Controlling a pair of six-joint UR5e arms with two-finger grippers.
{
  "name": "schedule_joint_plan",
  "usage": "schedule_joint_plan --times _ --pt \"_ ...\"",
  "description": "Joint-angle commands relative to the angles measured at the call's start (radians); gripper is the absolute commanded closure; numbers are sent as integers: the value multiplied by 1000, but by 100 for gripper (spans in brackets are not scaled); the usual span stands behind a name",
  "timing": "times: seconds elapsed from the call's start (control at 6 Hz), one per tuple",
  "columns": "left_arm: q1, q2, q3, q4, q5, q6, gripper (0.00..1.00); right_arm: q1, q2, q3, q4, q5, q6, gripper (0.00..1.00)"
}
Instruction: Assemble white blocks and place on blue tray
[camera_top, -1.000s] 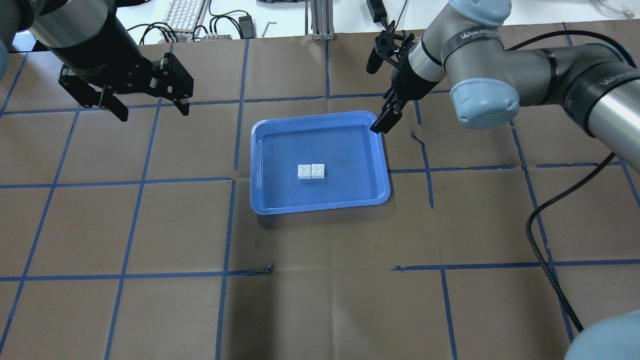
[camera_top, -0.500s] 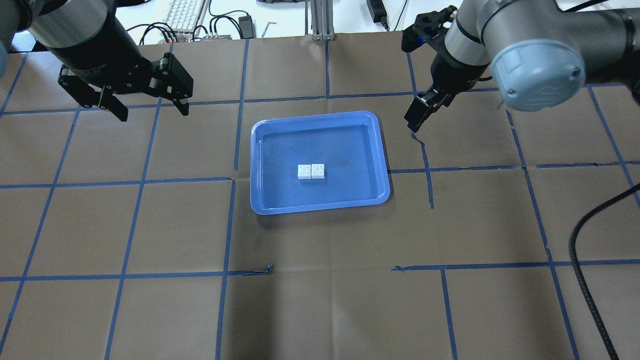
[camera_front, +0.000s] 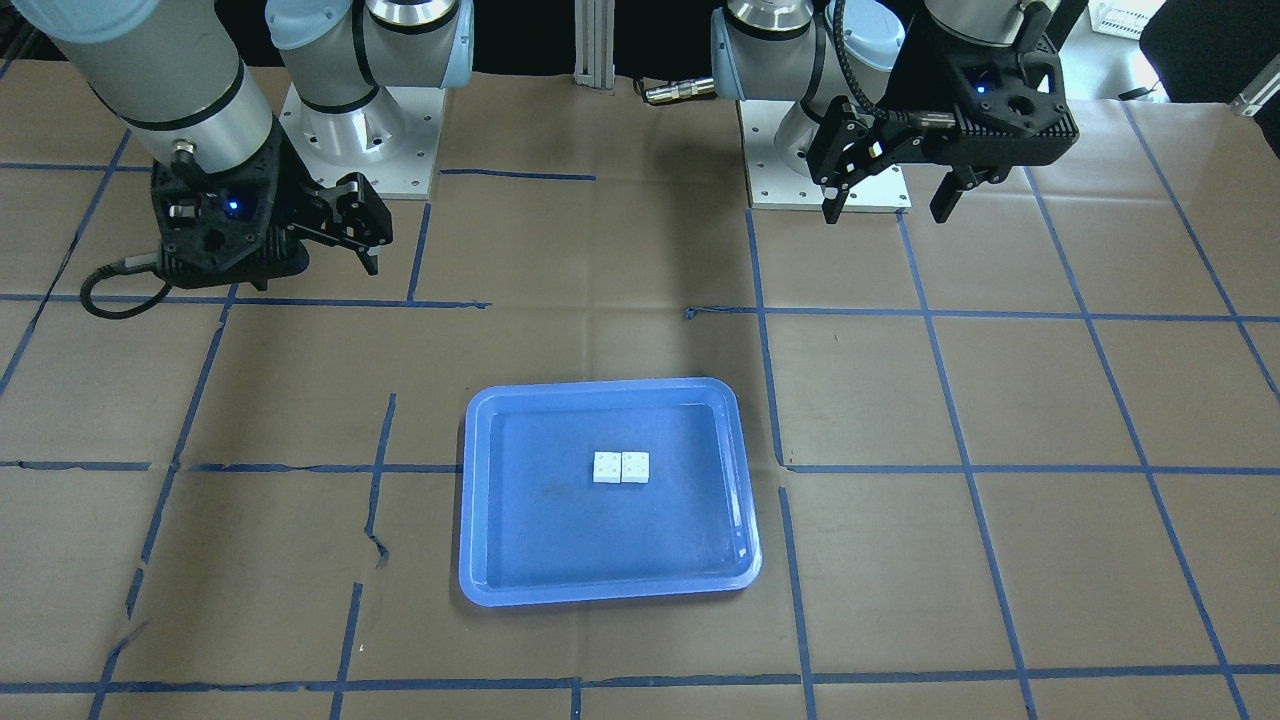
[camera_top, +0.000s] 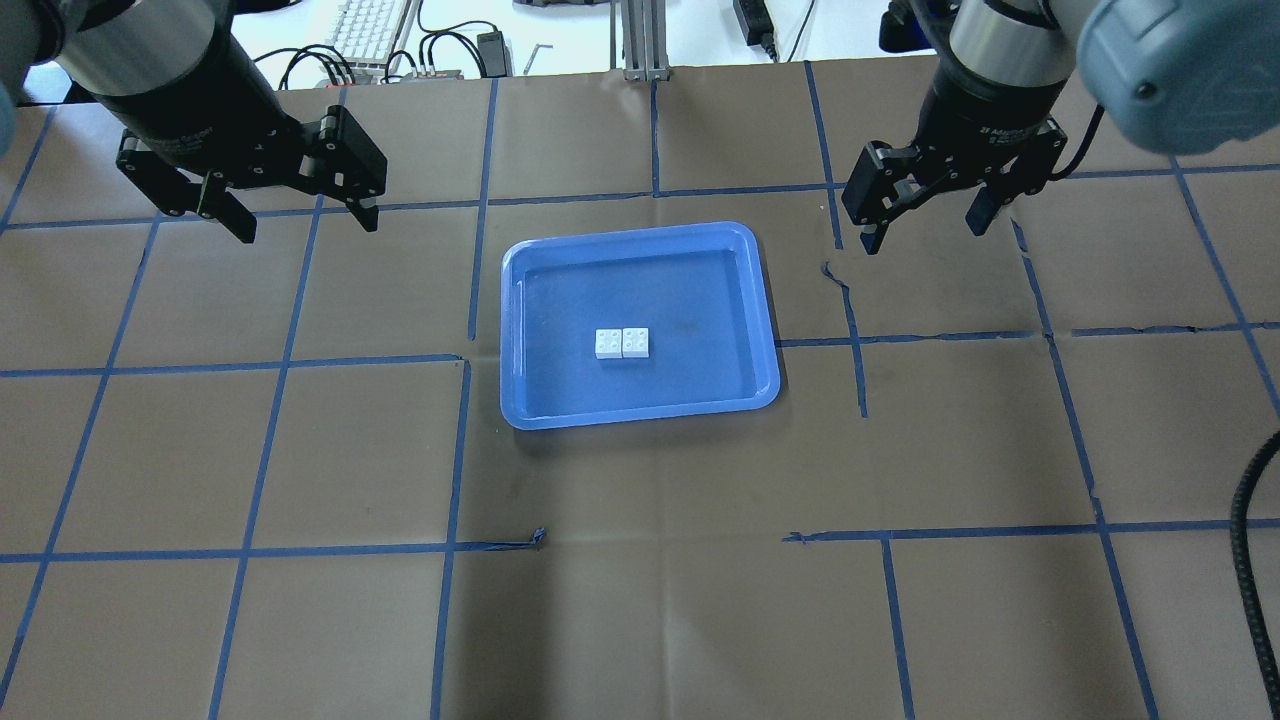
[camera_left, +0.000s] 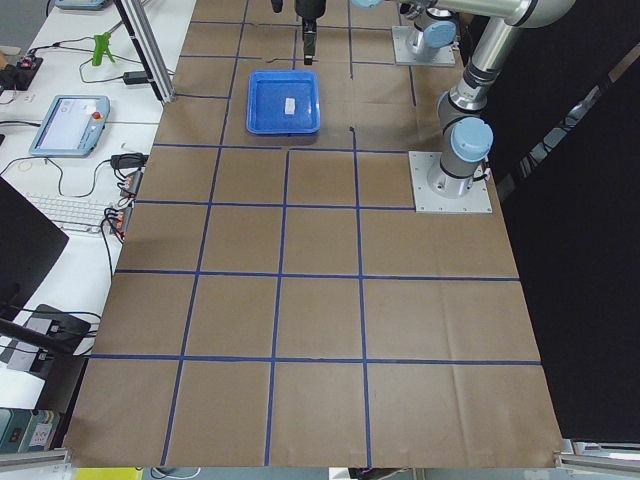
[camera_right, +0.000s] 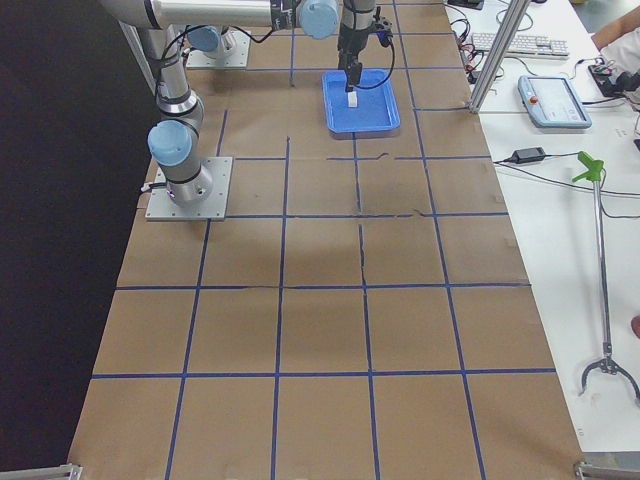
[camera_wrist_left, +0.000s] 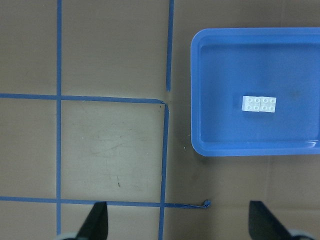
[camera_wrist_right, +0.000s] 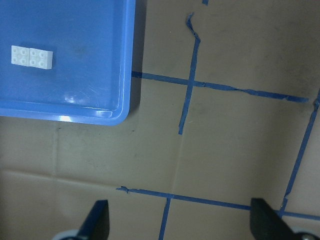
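I see the two blocks (camera_top: 622, 343) side by side and touching, studs up, near the middle of the tray (camera_top: 690, 280). The tray lies flat on the brown desk (camera_top: 300, 450), roughly midway between my two arms. My left end effector (camera_top: 305, 225) hangs above the desk well off to the tray's left, jaws spread wide with nothing between them. My right end effector (camera_top: 925, 235) hangs near the tray's far right corner but clear of it, jaws likewise apart and empty.
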Motion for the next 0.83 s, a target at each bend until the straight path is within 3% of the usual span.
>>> schedule_joint_plan --times 0.0,0.67 --pt "1 0 0 0 0 0 1 0 3 -21 45 6 38 0" --pt "-1 12 -6 0 -5 0 1 -3 6 -10 40 -1 38 0"
